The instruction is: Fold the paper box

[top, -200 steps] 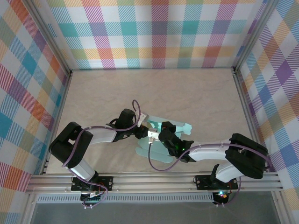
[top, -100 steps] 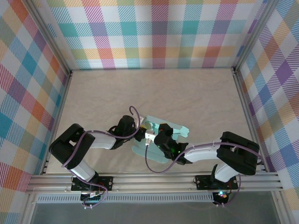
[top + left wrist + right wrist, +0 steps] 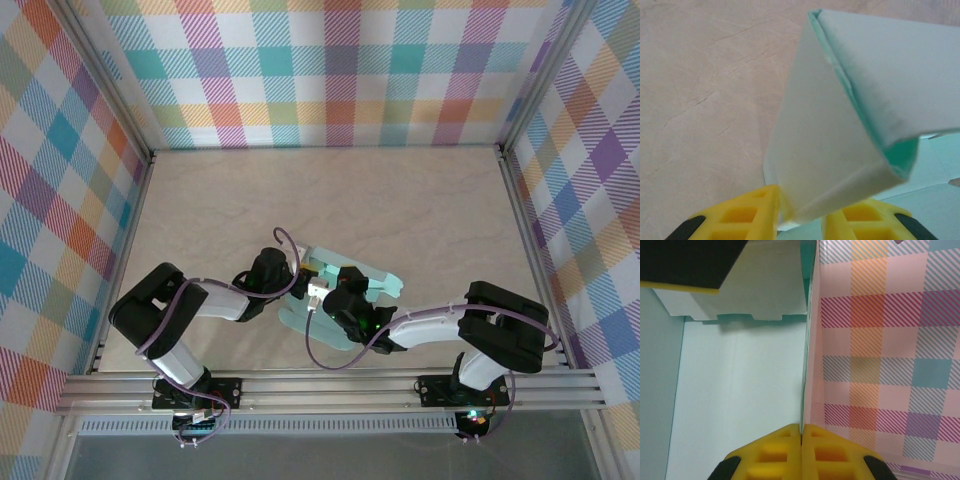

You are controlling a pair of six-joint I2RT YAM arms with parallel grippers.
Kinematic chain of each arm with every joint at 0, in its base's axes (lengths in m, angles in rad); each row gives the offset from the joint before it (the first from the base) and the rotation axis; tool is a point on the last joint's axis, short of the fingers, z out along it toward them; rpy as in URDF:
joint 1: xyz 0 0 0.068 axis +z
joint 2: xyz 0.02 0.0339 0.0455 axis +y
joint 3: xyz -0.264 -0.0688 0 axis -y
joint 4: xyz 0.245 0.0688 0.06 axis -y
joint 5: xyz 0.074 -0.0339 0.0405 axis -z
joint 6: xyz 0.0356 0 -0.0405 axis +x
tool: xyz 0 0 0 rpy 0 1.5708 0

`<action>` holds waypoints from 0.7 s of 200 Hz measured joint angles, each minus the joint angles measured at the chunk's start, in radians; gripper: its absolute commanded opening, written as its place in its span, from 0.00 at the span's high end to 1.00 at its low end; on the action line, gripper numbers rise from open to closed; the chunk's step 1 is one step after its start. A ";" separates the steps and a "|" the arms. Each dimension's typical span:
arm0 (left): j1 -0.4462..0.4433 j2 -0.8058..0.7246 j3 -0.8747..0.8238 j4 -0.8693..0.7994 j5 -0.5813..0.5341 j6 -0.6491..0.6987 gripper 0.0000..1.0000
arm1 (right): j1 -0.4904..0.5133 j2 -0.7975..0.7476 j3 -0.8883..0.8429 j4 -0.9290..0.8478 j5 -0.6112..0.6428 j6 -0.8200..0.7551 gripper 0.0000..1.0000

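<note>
The paper box (image 3: 382, 286) is held at the desk's (image 3: 420, 200) near middle, a folded wall gripped in the left tool (image 3: 801, 216), a thin panel pinched in the right tool (image 3: 801, 436). Creases are best pressed squarely, without tearing.

Bright, even light, prob. from overhead; faint soft shadows. Wrist cams blurry up close: paper box (image 3: 830, 150) w/ fuzzy edges.

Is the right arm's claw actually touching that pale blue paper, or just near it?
Touching. In the right wrist view, the right gripper pinches the thin edge of the paper box between its yellow fingers, with no gap visible.
</note>
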 measured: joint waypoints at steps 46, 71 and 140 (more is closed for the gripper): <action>-0.013 0.023 0.000 0.052 -0.037 -0.026 0.73 | 0.025 0.023 0.021 -0.025 0.041 0.037 1.00; -0.019 0.035 0.000 0.076 -0.063 -0.046 0.75 | 0.039 0.047 0.035 -0.025 0.073 0.049 1.00; -0.031 0.045 0.000 0.100 -0.103 -0.063 0.85 | 0.042 0.090 0.045 -0.003 0.120 0.056 1.00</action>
